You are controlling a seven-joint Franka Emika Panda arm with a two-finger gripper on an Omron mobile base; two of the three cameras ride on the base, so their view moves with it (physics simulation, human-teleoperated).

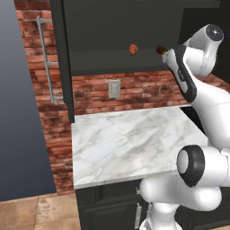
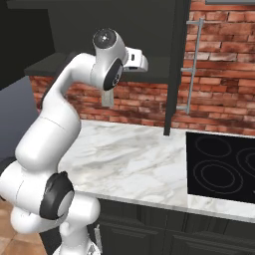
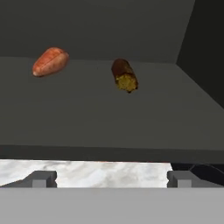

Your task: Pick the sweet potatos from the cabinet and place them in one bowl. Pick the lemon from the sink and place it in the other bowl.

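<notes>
The dark charcoal cabinet [image 1: 117, 27] stands open, with two sweet potatos on its inner shelf [image 3: 87, 109]. An orange-red one [image 3: 50, 61] lies to the left, also visible as a small tuber [image 1: 133, 49] in the left base view. A darker brown one [image 3: 124, 75] with a yellow cut end lies near the middle of the shelf [image 1: 159, 49]. My gripper [image 3: 111, 178] is open and empty, held level with the shelf's front edge and short of both tubers. The bowls, the lemon and the sink are out of view.
A white marble counter [image 1: 130, 143] runs below the cabinet, in front of a brick wall with an outlet [image 1: 114, 88]. The open cabinet door [image 2: 177, 64] with its silver bar handle [image 2: 193, 64] juts out. A black cooktop [image 2: 224, 167] lies at the counter's right.
</notes>
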